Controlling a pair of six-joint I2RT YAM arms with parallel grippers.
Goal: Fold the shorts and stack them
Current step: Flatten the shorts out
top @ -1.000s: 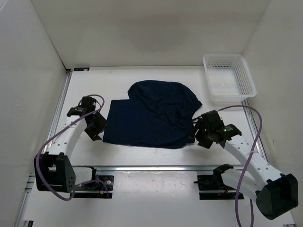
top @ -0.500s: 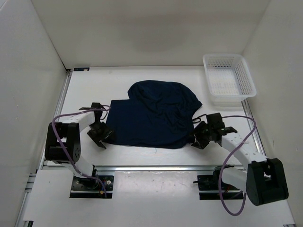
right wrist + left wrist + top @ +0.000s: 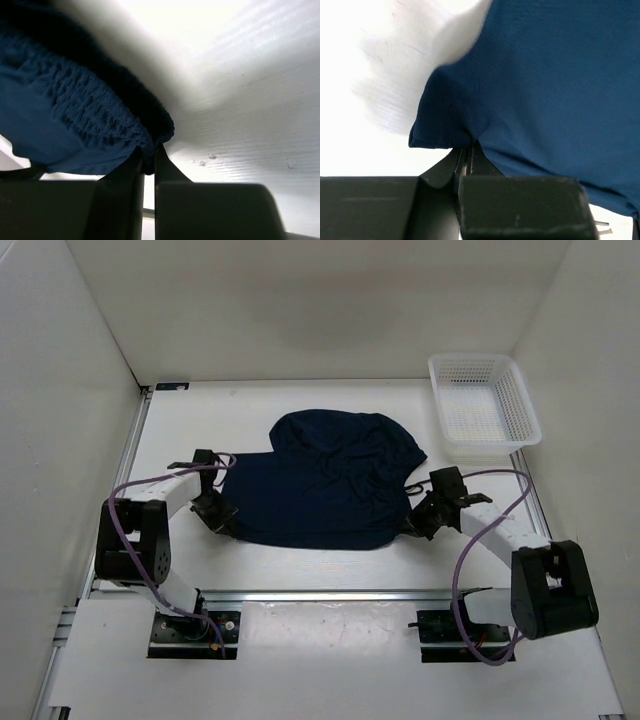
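— Left end effector (image 3: 466,155): your jaws are closed down to a sliver on the hem corner (image 3: 437,127) of the navy shorts (image 3: 330,480), low at the desk (image 3: 190,420). What about the other side?

— Right end effector (image 3: 148,156) is pinched just as tight on the gathered elastic waistband (image 3: 95,117), at the shorts' right edge. So you have both near corners in hand.

— Where do the shorts lie?

— Mid-desk between your two arms, mostly spread, with the far part rumpled into a rounded hump. The white mesh basket (image 3: 485,405) sits well apart at the far right corner.

— Which step is this, then?

— I judge it the start of the first fold: both grips are made, the cloth is not yet lifted, and nothing is folded over.

— And the next move?

— You probably need to raise both corners together, just clear of the desk. Then carry them away from you over the far half at an equal pace, so the edge runs straight. Watch your right grip: it bites only the waistband's rim and could slip if you pull sideways. Lay the edge down before you release.
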